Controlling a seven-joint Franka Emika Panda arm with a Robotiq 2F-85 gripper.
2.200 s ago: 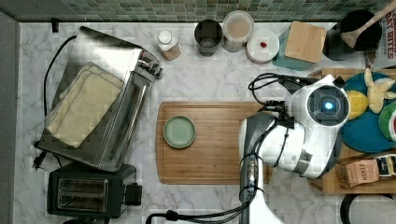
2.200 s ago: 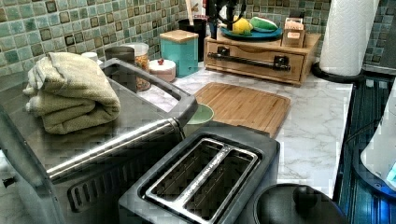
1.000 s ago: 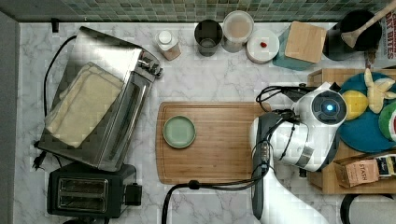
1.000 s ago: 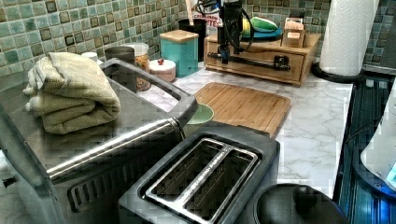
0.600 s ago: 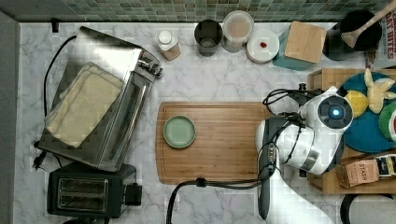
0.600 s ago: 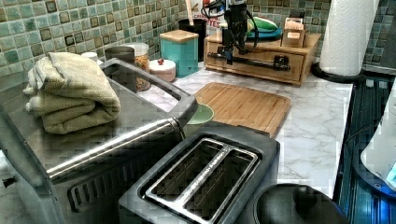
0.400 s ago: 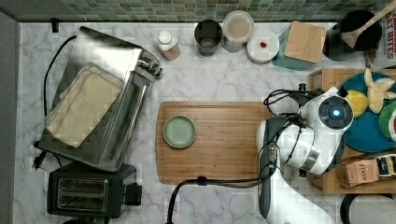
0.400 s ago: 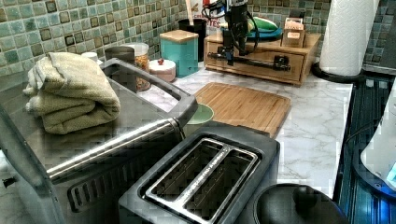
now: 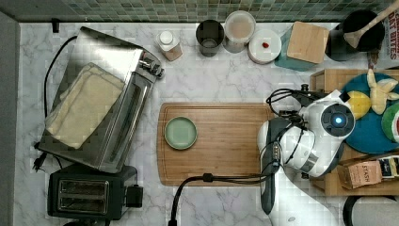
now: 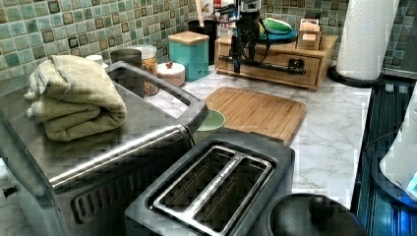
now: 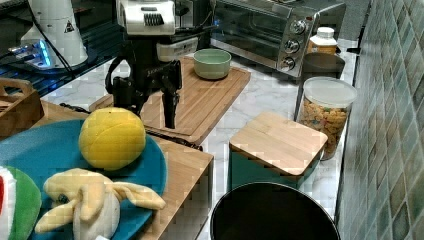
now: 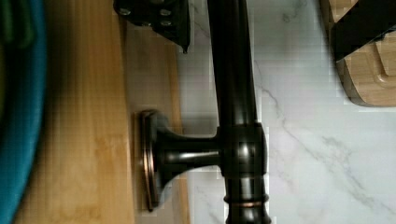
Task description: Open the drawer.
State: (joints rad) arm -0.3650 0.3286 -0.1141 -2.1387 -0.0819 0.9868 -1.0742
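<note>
Claw (image 12: 261,28) spread open astride the drawer (image 10: 275,61) handle, seemingly untouching; nearby box (image 9: 364,173) reads "STASH".

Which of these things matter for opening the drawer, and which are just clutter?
Job:
drawer
bar handle
gripper, jaws open astride the handle

Clutter:
cutting board
green bowl
toaster
paper towel roll

One toaster oven (image 9: 101,99), one toaster (image 9: 87,192), one cutting board (image 9: 226,141), one green bowl (image 9: 180,133), one folded towel (image 10: 74,96), one paper-towel roll (image 10: 366,37), one drawer (image 10: 275,61), one teal canister (image 10: 192,49).
</note>
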